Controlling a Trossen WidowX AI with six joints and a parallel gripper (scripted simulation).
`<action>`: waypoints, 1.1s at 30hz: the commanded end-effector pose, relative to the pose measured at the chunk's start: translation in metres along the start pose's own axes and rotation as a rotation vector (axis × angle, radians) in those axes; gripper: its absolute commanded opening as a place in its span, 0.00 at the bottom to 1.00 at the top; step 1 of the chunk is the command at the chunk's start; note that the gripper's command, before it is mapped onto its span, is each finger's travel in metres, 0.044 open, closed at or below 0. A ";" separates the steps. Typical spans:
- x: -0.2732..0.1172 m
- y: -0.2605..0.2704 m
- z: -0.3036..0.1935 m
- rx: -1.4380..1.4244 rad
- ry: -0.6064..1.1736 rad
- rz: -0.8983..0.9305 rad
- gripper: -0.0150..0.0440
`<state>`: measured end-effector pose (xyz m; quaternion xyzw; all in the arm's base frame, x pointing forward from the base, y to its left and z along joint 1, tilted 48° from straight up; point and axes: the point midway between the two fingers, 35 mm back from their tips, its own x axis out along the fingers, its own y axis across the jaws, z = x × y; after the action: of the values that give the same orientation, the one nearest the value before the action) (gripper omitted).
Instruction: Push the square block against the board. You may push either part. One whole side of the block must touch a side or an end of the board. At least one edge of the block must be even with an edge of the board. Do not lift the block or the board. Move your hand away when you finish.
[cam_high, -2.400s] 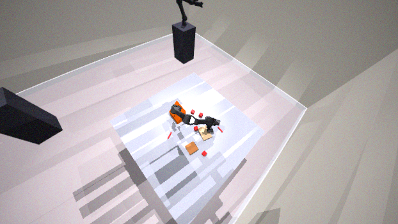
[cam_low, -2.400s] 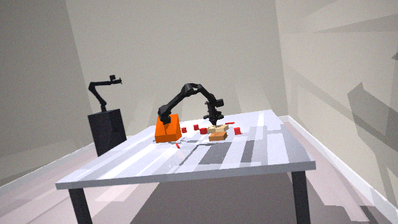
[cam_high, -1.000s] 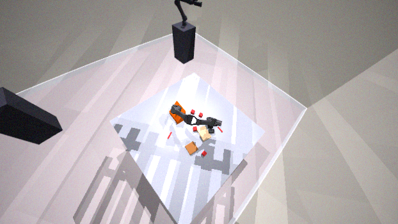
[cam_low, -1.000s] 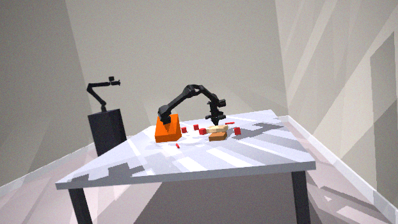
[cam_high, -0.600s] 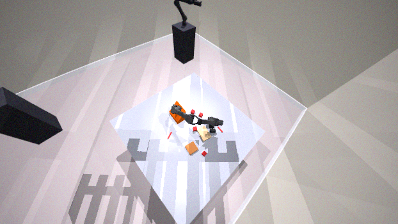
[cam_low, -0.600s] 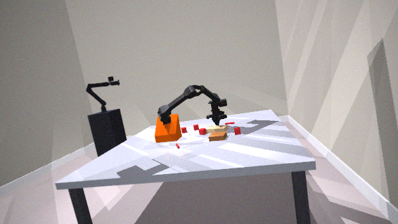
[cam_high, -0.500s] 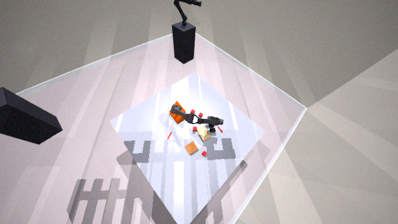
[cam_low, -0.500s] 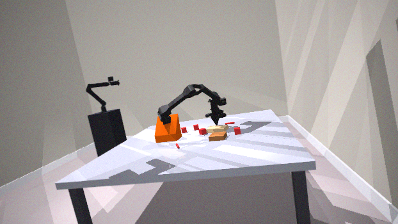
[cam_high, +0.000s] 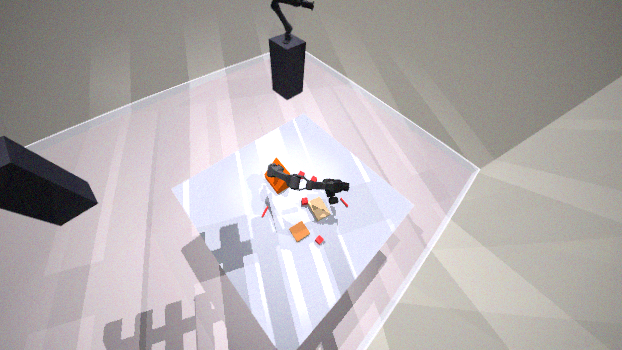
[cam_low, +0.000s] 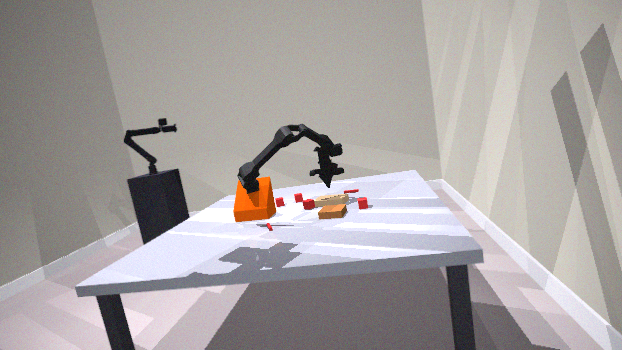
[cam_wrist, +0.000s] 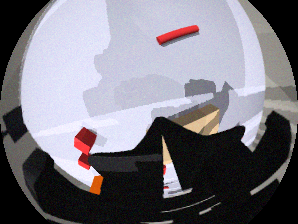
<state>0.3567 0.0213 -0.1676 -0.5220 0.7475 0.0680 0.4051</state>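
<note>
A pale table (cam_high: 320, 305) (cam_low: 200, 250) (cam_wrist: 65, 65) is seen. On it are placed a tan block (cam_high: 318, 209) (cam_low: 332, 200) (cam_wrist: 200, 120), an orange-brown block (cam_high: 299, 231) (cam_low: 332, 211) near it, four small red cubes and two thin red sticks. An orange base (cam_high: 283, 186) (cam_low: 255, 214) (cam_wrist: 96, 184) is set there too. Dark shadows are cast across the top.

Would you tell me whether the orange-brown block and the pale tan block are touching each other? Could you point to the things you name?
Apart: the top view shows tabletop between the orange-brown block (cam_high: 299, 231) (cam_low: 332, 212) and the pale tan block (cam_high: 319, 208) (cam_wrist: 195, 121).
</note>
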 end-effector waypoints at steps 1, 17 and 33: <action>-0.002 0.005 -0.010 -0.132 -0.006 -0.001 0.25; 0.054 0.010 -0.021 -0.250 -0.003 -0.002 0.25; 0.054 0.008 -0.027 -0.250 -0.003 -0.002 0.25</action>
<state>0.3292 -0.0263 -0.1908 -0.5673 0.7332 0.1611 0.3385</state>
